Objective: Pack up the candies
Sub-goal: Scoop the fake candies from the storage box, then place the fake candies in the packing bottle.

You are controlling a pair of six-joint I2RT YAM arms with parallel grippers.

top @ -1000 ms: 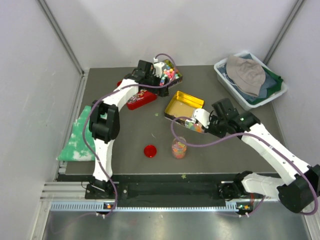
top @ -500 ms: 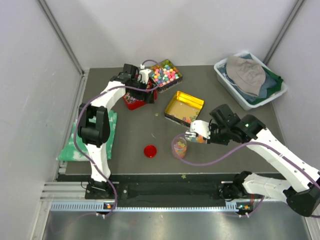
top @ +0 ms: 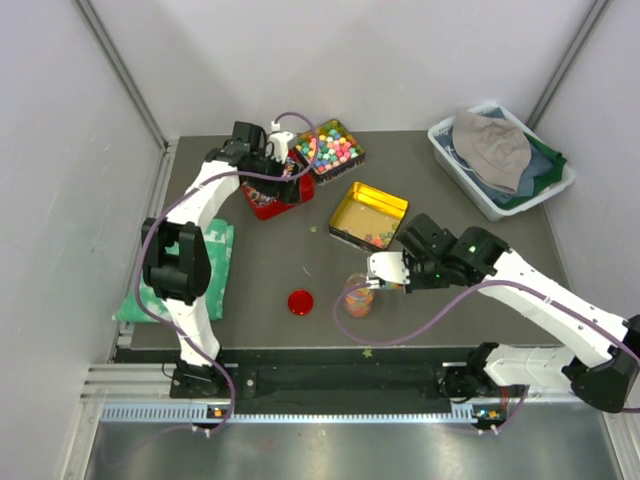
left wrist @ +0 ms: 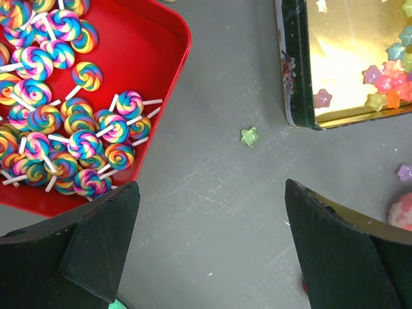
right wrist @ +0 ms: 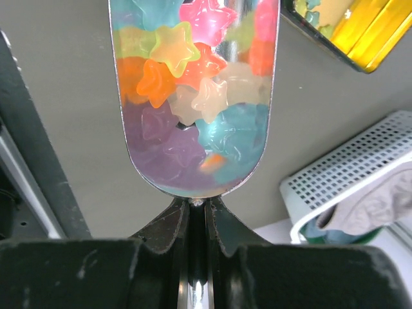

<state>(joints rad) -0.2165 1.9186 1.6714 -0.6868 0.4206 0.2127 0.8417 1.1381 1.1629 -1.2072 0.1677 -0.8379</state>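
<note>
The candies (right wrist: 193, 84) are tiny glossy star-shaped jellies heaped in a metal scoop (right wrist: 132, 148). My right gripper (right wrist: 195, 205) is shut on the scoop's handle. In the top view the right gripper (top: 388, 270) holds the scoop at the rim of a small clear cup (top: 357, 297) partly filled with candies. More candies lie in the gold tin (top: 368, 213), also in the left wrist view (left wrist: 386, 90). One green star (left wrist: 249, 136) lies loose on the table. My left gripper (left wrist: 211, 193) is open and empty, above bare table between the red tin and the gold tin; in the top view it (top: 283, 160) is at the back.
A red tin (left wrist: 161, 38) holds striped lollipops. A tin of pastel balls (top: 330, 148) stands at the back. A red lid (top: 300, 302) lies left of the cup. A green cloth (top: 165, 275) is at the left edge. A white basket (top: 445, 150) of clothes is back right.
My right arm has carried the loaded scoop from beside the gold tin to the cup. My left arm has swung left, off the pastel-ball tin towards the red tin.
</note>
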